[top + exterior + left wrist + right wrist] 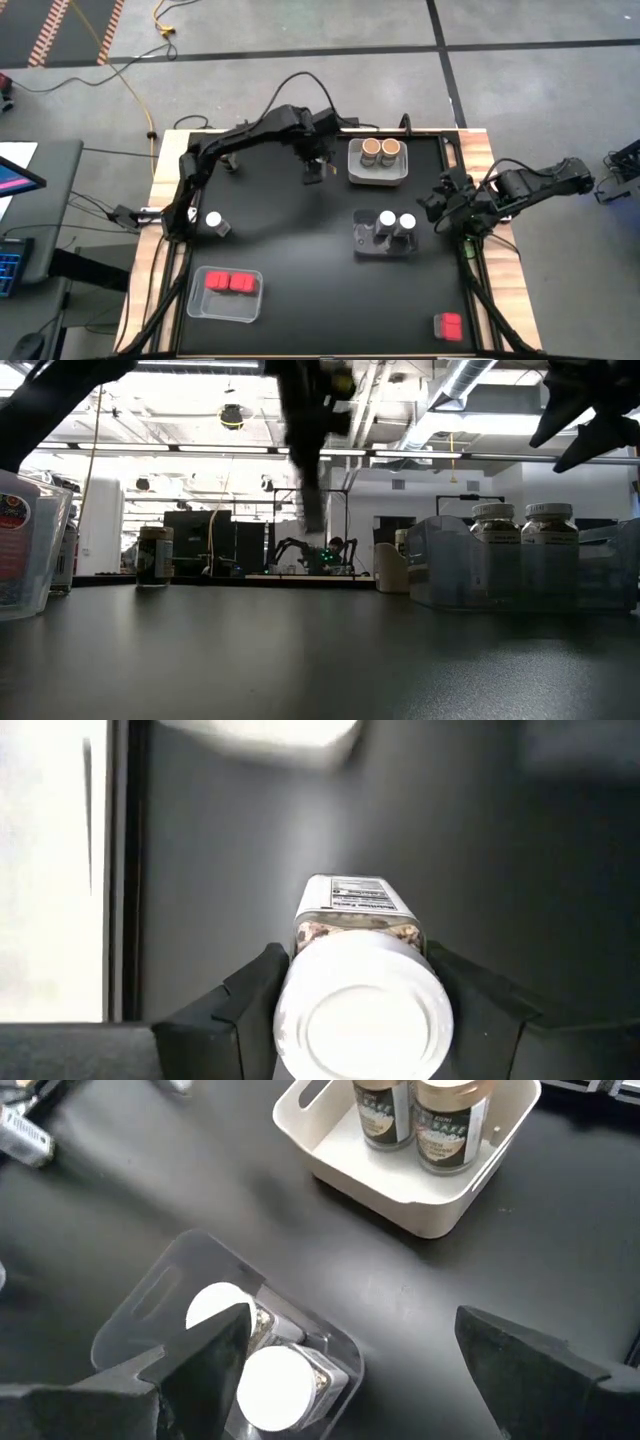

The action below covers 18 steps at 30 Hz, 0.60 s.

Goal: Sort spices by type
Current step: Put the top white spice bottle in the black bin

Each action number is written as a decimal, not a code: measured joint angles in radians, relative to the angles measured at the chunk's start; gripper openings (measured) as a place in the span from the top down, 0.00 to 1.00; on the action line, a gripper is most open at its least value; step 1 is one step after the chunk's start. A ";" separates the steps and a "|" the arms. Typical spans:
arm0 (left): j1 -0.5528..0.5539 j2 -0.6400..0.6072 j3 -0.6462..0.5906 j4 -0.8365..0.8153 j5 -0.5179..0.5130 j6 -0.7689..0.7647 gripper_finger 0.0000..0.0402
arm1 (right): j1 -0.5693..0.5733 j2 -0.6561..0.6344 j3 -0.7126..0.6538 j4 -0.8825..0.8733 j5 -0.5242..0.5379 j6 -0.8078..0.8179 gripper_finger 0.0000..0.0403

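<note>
One white-lidded jar (362, 1010) clenched in left pincer (313, 172), near white tray (353, 172)

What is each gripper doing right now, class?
Left gripper: closed on a white-lidded jar.
Right gripper: open, empty.

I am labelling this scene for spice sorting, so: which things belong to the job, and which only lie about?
Belong: held white-lidded jar in left gripper; loose white-lidded jar; paired white-lidded jars; cork-topped jars; red boxes; lone red box.
Lying about: yellow cable; screen.
</note>
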 joint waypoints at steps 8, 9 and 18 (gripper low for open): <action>-0.195 -0.012 0.154 0.080 0.002 -0.201 0.48 | 0.002 0.000 0.000 0.000 -0.033 -0.067 0.06; -0.215 -0.013 0.154 0.102 0.003 -0.222 0.48 | 0.002 0.001 0.000 0.000 -0.035 -0.077 0.06; -0.327 -0.015 0.153 0.254 -0.034 -0.317 0.48 | 0.004 0.000 0.000 0.004 -0.080 -0.118 0.06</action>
